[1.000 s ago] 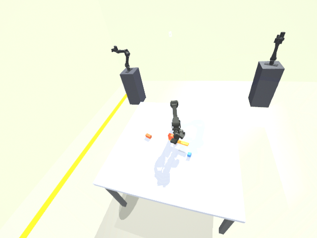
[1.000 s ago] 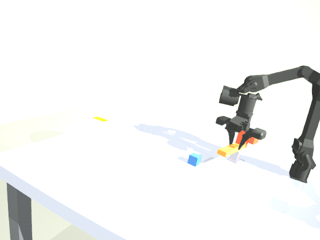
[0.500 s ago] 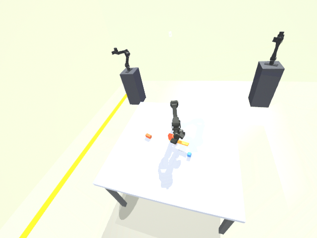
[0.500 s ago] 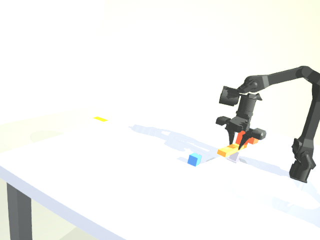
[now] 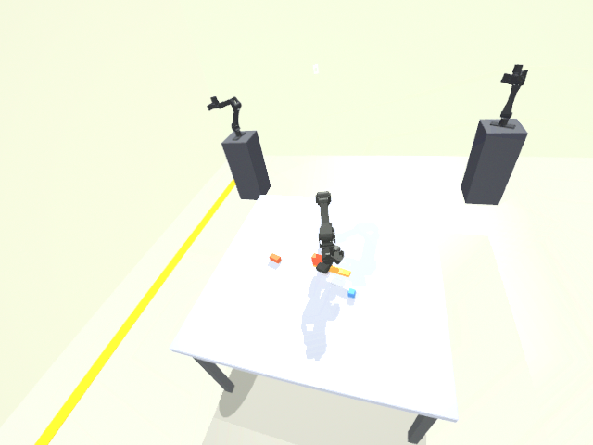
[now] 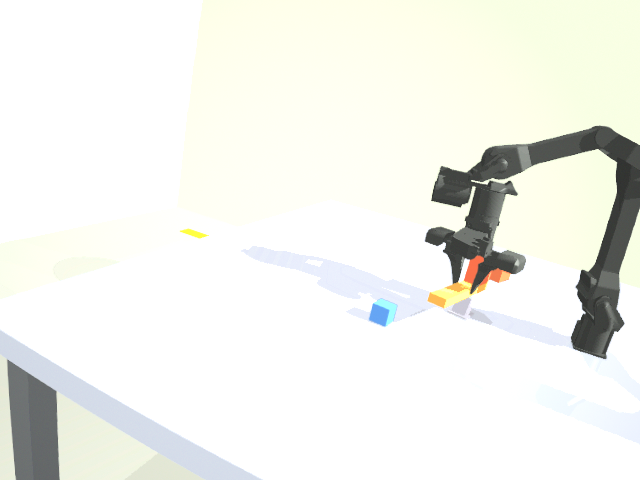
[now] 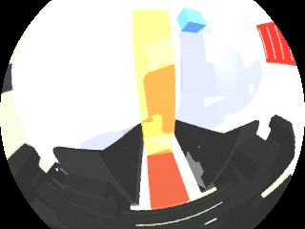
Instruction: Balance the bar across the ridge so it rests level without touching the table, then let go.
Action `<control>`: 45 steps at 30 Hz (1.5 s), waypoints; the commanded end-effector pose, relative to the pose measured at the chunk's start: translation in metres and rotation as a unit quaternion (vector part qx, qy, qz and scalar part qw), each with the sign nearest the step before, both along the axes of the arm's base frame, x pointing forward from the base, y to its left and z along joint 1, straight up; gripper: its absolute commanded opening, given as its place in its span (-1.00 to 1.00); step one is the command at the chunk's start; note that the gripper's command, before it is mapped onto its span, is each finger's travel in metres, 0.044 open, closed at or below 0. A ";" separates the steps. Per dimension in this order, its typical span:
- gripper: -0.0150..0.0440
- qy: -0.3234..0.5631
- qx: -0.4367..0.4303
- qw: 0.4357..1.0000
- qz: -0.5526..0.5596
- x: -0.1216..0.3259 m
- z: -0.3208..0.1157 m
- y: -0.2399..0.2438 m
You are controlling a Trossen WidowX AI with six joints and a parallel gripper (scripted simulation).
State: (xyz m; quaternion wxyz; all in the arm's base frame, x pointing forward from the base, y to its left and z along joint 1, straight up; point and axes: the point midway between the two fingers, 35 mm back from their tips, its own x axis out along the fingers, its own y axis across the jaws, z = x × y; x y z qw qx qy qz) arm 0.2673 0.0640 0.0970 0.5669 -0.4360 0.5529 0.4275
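The bar [image 5: 341, 272] [image 6: 442, 296] [image 7: 155, 76] runs from a yellow end through orange to a red end. My gripper [image 5: 326, 266] [image 6: 465, 284] [image 7: 159, 148] points down and is shut on the bar near its red end. The bar sits right over the ridge [image 6: 461, 308], a small pale wedge on the white table [image 5: 239, 335] [image 6: 206, 361]. The yellow end sticks out clear of the table top. I cannot tell whether the bar touches the ridge. The red end is partly hidden by the fingers.
A small blue cube [image 5: 351, 292] [image 6: 383, 312] [image 7: 191, 19] lies on the table just past the bar's yellow end. An orange-red block [image 5: 274, 258] [image 7: 274, 42] lies off to the side. Two dark pedestals [image 5: 246, 165] [image 5: 493, 162] stand behind the table.
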 end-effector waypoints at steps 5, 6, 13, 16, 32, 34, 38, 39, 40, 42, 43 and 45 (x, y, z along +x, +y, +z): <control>-0.49 0.001 0.001 1.000 0.000 0.000 -0.001 0.000; -0.49 0.001 0.001 1.000 0.000 0.000 -0.001 0.000; -0.49 0.001 0.001 1.000 0.000 0.000 -0.002 0.000; -0.49 0.001 0.001 1.000 0.000 0.000 -0.002 0.000; -0.49 0.001 0.001 1.000 0.000 0.000 -0.003 0.000; -0.49 0.001 0.001 1.000 0.000 0.000 -0.003 0.000; -0.49 0.001 0.001 1.000 0.000 0.000 -0.004 0.000; -0.49 0.001 0.001 1.000 0.000 0.000 -0.004 0.000; -0.49 0.001 0.001 1.000 0.000 0.000 -0.004 0.000; -0.49 0.001 0.001 1.000 0.000 0.000 -0.004 0.000; -0.49 0.001 0.001 1.000 0.000 0.000 -0.004 0.000; -0.49 0.001 0.001 1.000 0.000 0.000 -0.004 0.000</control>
